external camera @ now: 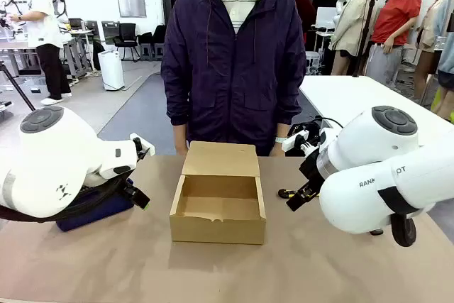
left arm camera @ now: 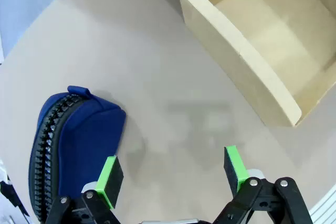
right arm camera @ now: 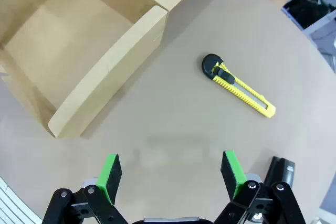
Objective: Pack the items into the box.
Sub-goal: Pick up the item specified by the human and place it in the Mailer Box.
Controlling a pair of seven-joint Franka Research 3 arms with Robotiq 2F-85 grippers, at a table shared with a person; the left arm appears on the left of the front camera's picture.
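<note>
The left gripper (left arm camera: 173, 174) hangs over bare tan table (left arm camera: 131, 51), its jaws spread wide and nothing between the green pads (left arm camera: 235, 167). A navy blue zippered pouch (left arm camera: 79, 145) lies at lower left, its black zipper (left arm camera: 50, 135) facing up, overlapped at the edge by one pad. The open cardboard box (left arm camera: 236, 61) sits at upper right, apart from the pouch.

Either side of the box (external camera: 216, 230), the left arm (external camera: 53, 168) and right arm (external camera: 383, 175) are fat, round and white with grey caps (external camera: 41, 120), and the left gripper (left arm camera: 172, 170) and right gripper (right arm camera: 170, 171) are black with green pads (left arm camera: 110, 178).
</note>
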